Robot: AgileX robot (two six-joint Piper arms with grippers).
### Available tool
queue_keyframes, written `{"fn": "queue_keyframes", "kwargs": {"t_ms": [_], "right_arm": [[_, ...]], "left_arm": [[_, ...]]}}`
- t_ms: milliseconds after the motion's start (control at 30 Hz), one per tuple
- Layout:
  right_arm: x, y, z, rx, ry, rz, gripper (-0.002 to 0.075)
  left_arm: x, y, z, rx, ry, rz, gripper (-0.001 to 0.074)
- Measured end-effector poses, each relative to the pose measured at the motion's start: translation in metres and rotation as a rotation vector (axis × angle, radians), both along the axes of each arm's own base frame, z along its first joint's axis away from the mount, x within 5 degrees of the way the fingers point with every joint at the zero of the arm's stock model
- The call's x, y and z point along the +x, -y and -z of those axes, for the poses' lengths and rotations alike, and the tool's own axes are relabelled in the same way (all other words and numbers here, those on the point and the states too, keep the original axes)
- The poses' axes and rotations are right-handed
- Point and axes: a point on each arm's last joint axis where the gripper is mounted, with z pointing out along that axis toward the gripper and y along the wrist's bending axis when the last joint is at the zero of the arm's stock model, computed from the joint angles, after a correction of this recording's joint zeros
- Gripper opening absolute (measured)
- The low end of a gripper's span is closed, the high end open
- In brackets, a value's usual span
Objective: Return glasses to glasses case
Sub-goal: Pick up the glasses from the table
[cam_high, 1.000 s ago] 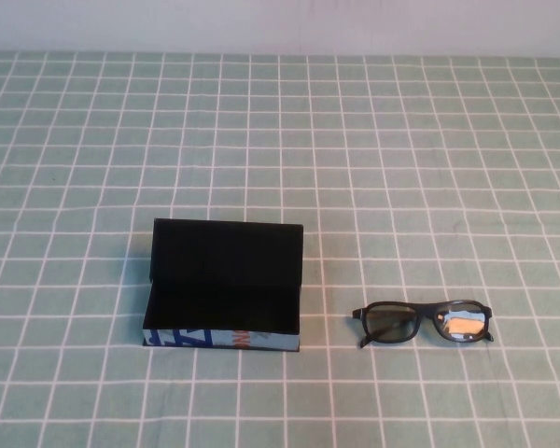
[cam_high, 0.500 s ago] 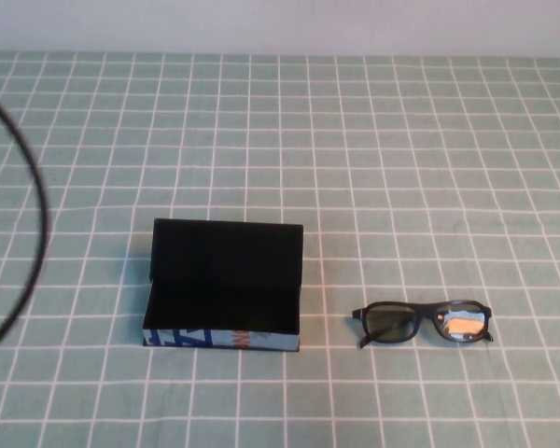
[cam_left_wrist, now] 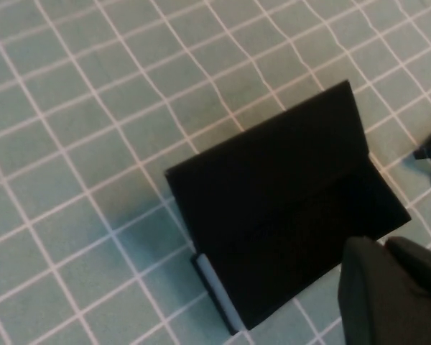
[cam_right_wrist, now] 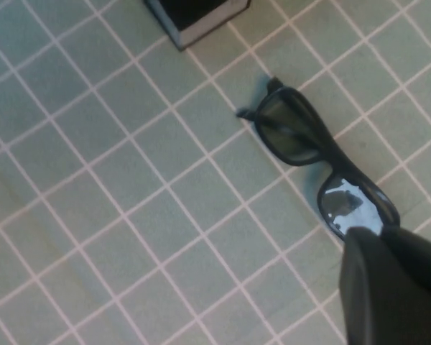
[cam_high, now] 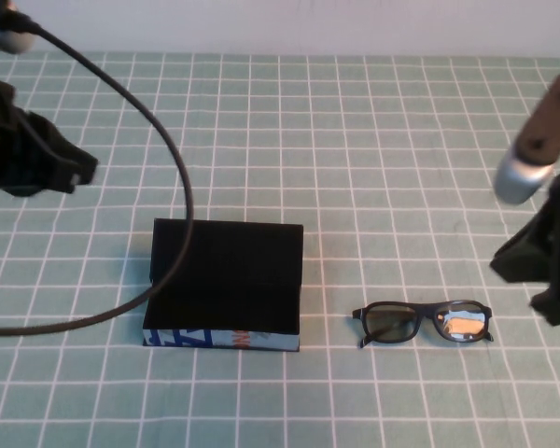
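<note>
On the green checked tablecloth [cam_high: 373, 140], the glasses [cam_high: 424, 322] lie folded just right of the open glasses case [cam_high: 226, 285], apart from it. Right gripper [cam_high: 541, 266] hangs just right of the glasses, not touching; left gripper [cam_high: 33, 154] hovers far-left of the case. Both grippers are closed and empty.

Even soft light, arms slightly blurred

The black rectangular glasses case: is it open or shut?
Open: the black rectangular glasses case has its lid raised behind, its dark lining exposed. Nothing visible inside.
</note>
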Motion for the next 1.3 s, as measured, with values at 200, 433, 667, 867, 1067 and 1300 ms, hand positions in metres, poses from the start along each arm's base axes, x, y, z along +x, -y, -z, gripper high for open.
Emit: {"fn": "queue_keyframes", "kwargs": {"t_ms": [200,433,667,867,1067,1300], "right_arm": [[0.03,-0.021,0.038,-0.117,-0.064,-0.082,0.0136],[0.069,-0.038,0.079,-0.167,-0.03,-0.079,0.0277],[0.086,-0.042,0.12,-0.271,-0.098,-0.165,0.0292],[0.092,-0.045,0.133,-0.306,-0.088,-0.272,0.0295],[0.101,-0.049,0.146,-0.307,-0.072,-0.28,0.0295],[0.108,-0.051,0.164,-0.316,-0.09,-0.281,0.0295]], "left_arm": [[0.014,0.008,0.017,-0.061,-0.1,0.018,-0.0001],[0.014,0.009,0.017,-0.083,-0.104,0.019,-0.0001],[0.013,0.009,0.017,-0.083,-0.114,0.025,-0.0001],[0.013,0.01,0.017,-0.084,-0.12,0.029,-0.0001],[0.013,0.01,0.017,-0.084,-0.121,0.029,-0.0001],[0.013,0.01,0.017,-0.084,-0.122,0.03,-0.0001]]}}
